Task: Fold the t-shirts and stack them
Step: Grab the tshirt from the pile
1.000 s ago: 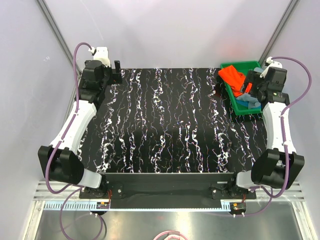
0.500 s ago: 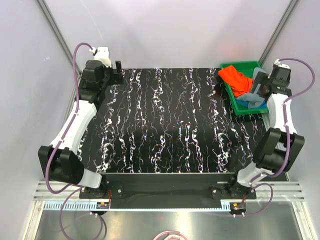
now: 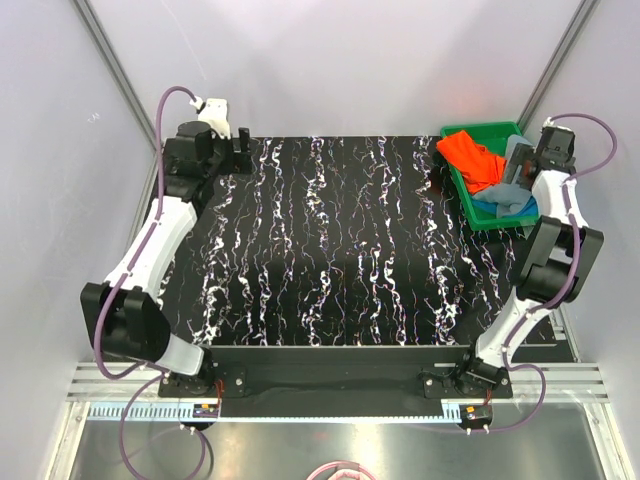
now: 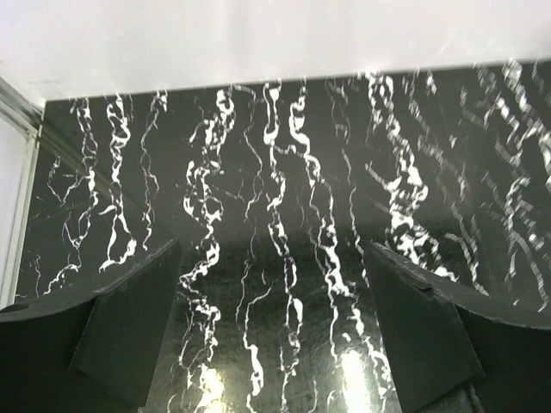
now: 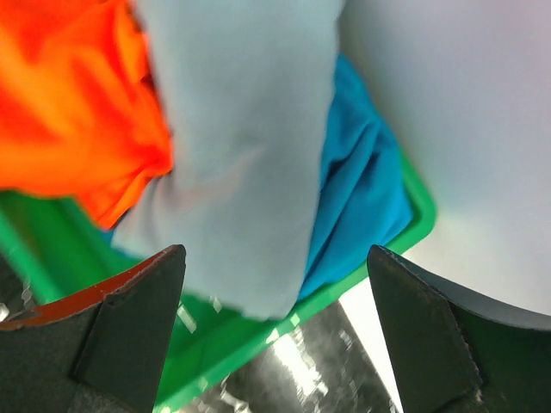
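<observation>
Three t-shirts lie bunched in the green tray (image 3: 480,130) at the back right: an orange-red one (image 3: 468,157), a grey-blue one (image 3: 514,204) and a teal-blue one (image 3: 487,208). My right gripper (image 3: 514,172) hovers open over the tray's right side. In the right wrist view its jaws (image 5: 275,258) stand wide apart above the grey-blue shirt (image 5: 241,146), with the orange-red shirt (image 5: 69,112) to the left, the teal-blue shirt (image 5: 362,189) to the right, and nothing between them. My left gripper (image 3: 238,142) is open above the table's back left corner, holding nothing (image 4: 274,249).
The black marbled table (image 3: 330,240) spreads between the arms. The tray's rim (image 5: 258,331) sits at the table's right edge, with the white enclosure wall (image 5: 465,129) close behind it. The left arm stretches along the table's left edge.
The right arm has lowered its gripper and moved it slightly to the right over the tray. The left gripper has shifted slightly right. Both stay open and empty.
</observation>
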